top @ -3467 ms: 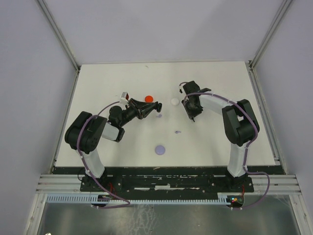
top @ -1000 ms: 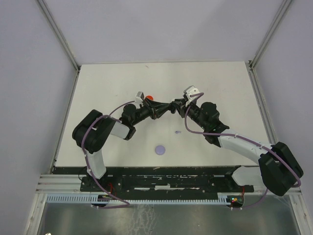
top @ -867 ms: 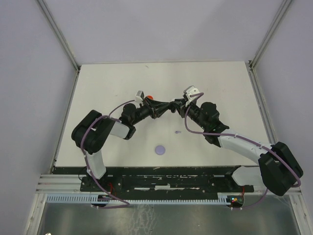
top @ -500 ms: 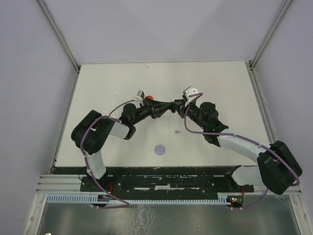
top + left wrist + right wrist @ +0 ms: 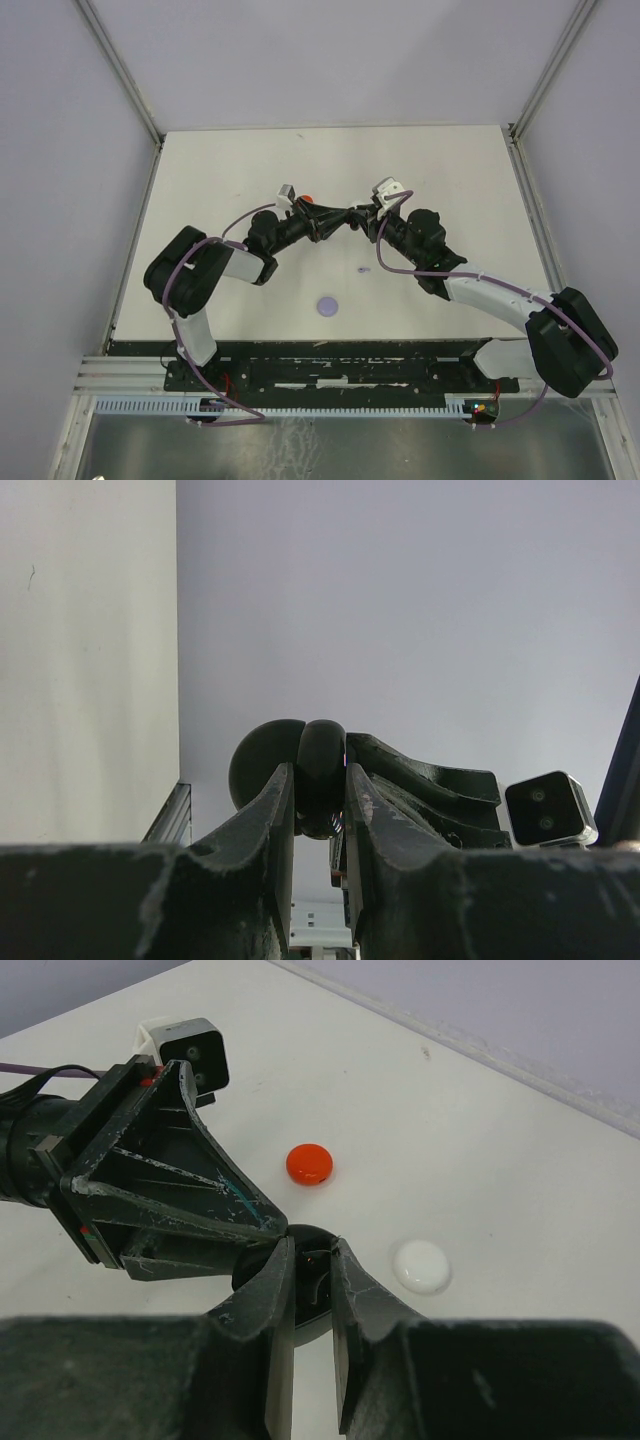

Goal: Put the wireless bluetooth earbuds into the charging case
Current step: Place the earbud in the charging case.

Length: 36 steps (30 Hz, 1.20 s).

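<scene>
The left gripper (image 5: 318,785) was clamped on the black charging case (image 5: 322,748), holding it above the table (image 5: 200,180) near the middle. The right gripper (image 5: 312,1252) met it head-on, fingers nearly together at the case (whether they pinched anything could not be told). A red disc (image 5: 309,1163) and a white disc (image 5: 421,1266) lay beyond, and a tiny lavender earbud (image 5: 363,269) lay nearer the arms.

We're reaching left arm (image 5: 215,265) and right arm (image 5: 490,295) inward, wrists level, tips meeting. Left gripper (image 5: 320,780) is clamping the charging case (image 5: 322,745). Right gripper (image 5: 310,1260) is sitting nearly closed against it, grip unclear.
</scene>
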Available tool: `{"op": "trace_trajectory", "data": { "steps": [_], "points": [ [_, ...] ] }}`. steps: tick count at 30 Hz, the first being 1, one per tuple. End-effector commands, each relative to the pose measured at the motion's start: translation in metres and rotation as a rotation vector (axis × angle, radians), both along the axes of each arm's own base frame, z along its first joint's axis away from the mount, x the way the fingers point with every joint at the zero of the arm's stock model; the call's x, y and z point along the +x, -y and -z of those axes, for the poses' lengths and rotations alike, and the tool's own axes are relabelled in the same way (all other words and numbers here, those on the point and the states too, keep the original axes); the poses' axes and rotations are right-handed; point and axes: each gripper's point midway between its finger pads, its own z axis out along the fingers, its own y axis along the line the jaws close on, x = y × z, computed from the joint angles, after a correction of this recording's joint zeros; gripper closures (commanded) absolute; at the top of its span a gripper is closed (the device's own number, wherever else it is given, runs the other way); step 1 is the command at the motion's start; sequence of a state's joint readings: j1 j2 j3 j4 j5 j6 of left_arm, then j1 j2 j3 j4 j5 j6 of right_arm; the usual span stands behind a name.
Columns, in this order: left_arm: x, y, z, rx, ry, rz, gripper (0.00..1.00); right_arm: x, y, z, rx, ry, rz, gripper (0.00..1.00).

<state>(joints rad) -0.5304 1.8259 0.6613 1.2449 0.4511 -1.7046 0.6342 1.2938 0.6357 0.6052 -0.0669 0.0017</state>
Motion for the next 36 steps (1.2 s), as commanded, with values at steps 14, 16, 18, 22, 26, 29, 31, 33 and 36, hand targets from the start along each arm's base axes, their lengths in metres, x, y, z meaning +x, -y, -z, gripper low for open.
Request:
{"op": "trace_trajectory", "data": {
  "steps": [14,16,18,22,26,29,31,33,36],
  "points": [
    [0.000,0.005,-0.033,-0.030,0.104,0.014,0.97,0.000,0.011,-0.038,0.072,0.036,0.064,0.59],
    [0.000,0.005,-0.032,-0.030,0.103,0.014,0.97,-0.001,0.013,-0.049,0.096,0.049,0.072,0.58],
    [0.000,0.004,-0.032,-0.028,0.103,0.012,0.97,-0.003,0.017,-0.060,0.125,0.068,0.090,0.53],
    [0.001,0.003,-0.029,-0.027,0.100,0.009,0.97,-0.004,0.035,-0.073,0.143,0.063,0.168,0.44],
    [0.005,0.000,-0.026,-0.027,0.089,-0.011,0.97,0.011,0.083,-0.051,-0.016,-0.181,0.485,0.36],
    [0.010,-0.003,-0.027,-0.034,0.076,-0.038,0.97,0.009,0.104,-0.020,-0.172,-0.314,0.610,0.27],
    [0.016,-0.006,-0.027,-0.030,0.056,-0.075,0.97,0.006,0.102,-0.002,-0.203,-0.341,0.587,0.22],
    [0.022,-0.010,-0.026,-0.021,0.031,-0.122,0.97,0.001,0.093,0.013,-0.180,-0.345,0.527,0.17],
    [0.034,-0.020,-0.020,0.008,-0.025,-0.218,0.97,-0.004,0.088,0.032,-0.163,-0.336,0.485,0.03]
  ]
}}
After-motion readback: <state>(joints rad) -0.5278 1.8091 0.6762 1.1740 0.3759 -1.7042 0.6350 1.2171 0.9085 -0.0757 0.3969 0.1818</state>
